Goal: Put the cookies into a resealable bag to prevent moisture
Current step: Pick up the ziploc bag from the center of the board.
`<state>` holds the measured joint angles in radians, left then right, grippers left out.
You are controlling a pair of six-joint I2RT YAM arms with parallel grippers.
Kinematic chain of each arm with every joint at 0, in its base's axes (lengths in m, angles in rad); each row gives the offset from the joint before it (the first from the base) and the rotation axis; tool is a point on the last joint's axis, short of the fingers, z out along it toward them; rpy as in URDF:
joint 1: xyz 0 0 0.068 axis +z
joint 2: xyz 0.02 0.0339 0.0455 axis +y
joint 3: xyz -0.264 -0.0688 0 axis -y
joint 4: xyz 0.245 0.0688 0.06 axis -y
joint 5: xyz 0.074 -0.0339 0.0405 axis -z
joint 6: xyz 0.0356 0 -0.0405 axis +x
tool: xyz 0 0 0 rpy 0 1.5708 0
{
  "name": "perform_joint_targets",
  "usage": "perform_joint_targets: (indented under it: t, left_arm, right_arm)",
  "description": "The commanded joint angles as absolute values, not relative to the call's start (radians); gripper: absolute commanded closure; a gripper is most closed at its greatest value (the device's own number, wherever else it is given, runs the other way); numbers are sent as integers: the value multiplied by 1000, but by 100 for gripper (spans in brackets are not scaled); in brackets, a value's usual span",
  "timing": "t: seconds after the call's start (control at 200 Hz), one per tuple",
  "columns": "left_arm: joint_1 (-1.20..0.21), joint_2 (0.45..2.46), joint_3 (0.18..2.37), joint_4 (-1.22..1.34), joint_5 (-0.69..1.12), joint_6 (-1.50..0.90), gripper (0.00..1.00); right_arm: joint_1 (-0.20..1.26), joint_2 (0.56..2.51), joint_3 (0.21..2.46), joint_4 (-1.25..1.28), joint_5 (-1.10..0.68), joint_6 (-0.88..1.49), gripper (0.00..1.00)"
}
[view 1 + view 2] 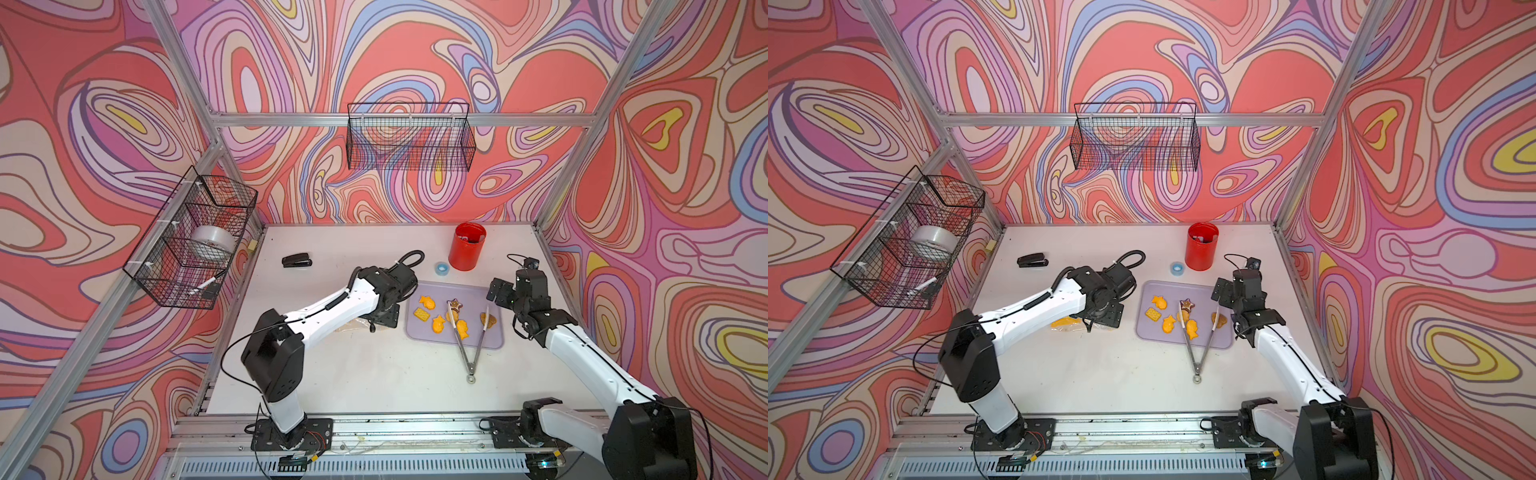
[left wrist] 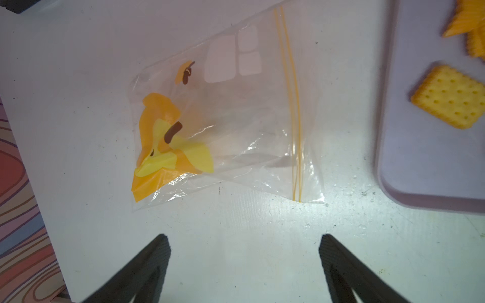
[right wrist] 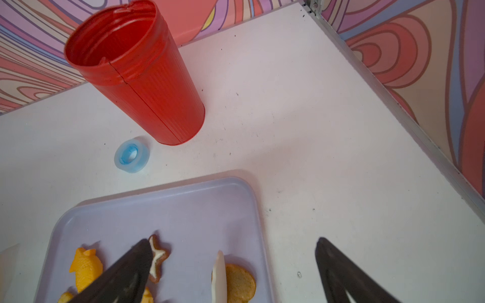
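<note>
The resealable bag (image 2: 236, 118) lies flat on the white table, clear with white label boxes, an orange-yellow print at one end and orange zip lines toward the tray. My left gripper (image 2: 244, 238) hovers open just short of it, nothing between its fingers. In both top views the left arm covers most of the bag (image 1: 1065, 322). The cookies (image 1: 438, 316) lie on a lavender tray (image 1: 494, 338): orange fish shapes, a square cracker (image 2: 448, 97), an iced brown star (image 3: 157, 258), a round tan one (image 3: 240, 284). My right gripper (image 3: 234, 240) is open over the tray's far right corner.
Metal tongs (image 1: 469, 336) with white tips lie across the tray and table. A red cup (image 1: 466, 246), a blue tape roll (image 1: 440, 268) and a black stapler (image 1: 296, 260) stand further back. Wire baskets hang on the left and back walls.
</note>
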<state>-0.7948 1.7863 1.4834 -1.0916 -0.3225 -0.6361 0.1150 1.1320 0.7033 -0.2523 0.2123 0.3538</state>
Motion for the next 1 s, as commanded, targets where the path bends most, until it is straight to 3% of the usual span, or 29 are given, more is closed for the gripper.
perform_joint_targets:
  t: [0.0,0.245,0.436,0.996]
  left_arm:
    - [-796,1882,1570,-1183,-374,-693,6]
    - [-795,2040,1703,-1207,-461,-680,5]
    - [-794,2123,1764,-1240,-473,-708,13]
    - [-746,2142,1681,-1133,-472,-716,16]
  right_arm:
    - [125,1123,723,-284,211,358,2]
    - [127,1135,719,-253,228,358,2]
    - [133,1155,744,-254,228,345,1]
    - [154,1150,724,-246,238,347,2]
